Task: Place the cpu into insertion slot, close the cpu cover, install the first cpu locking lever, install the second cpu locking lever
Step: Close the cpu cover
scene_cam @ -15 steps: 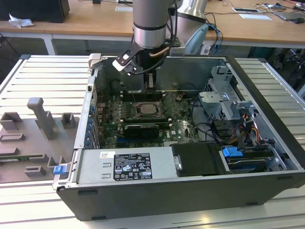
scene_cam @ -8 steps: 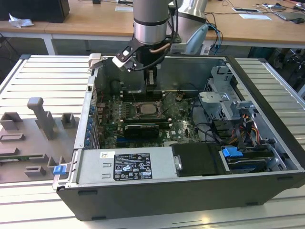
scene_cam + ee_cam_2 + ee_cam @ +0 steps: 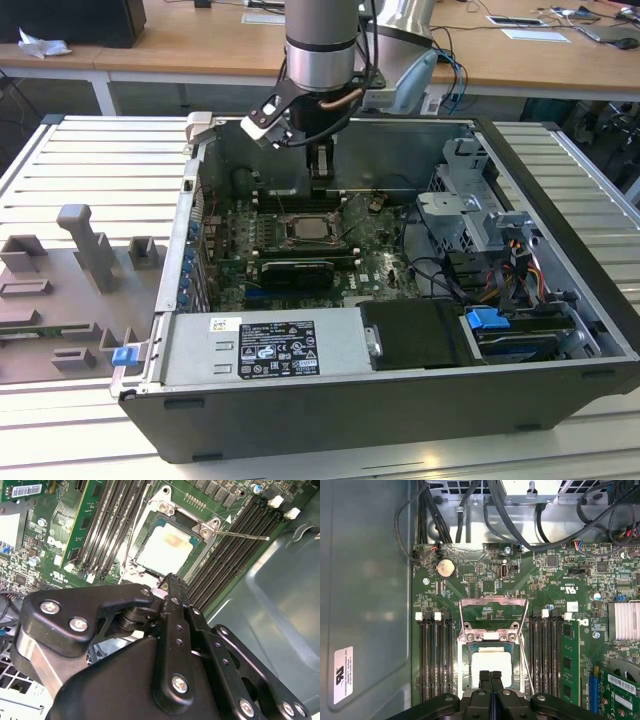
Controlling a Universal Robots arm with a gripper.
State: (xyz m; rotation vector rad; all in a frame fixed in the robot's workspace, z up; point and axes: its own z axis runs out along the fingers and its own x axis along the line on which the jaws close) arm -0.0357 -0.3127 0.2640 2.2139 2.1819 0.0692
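Wooden desks [image 3: 200,45] are lining the background; an open computer case [image 3: 400,410] is lying on a slatted metal table [image 3: 80,160]. In the exterior view, the gripper [image 3: 320,165] is hanging inside the case above the board. The first wrist view is giving the detail: fingers pressed together, gripping nothing, just over the cpu [image 3: 491,661], which is sitting in the insertion slot [image 3: 465,655], with the cpu cover [image 3: 493,601] standing open. The second wrist view is adding a thin lever [image 3: 245,535] jutting sideways.
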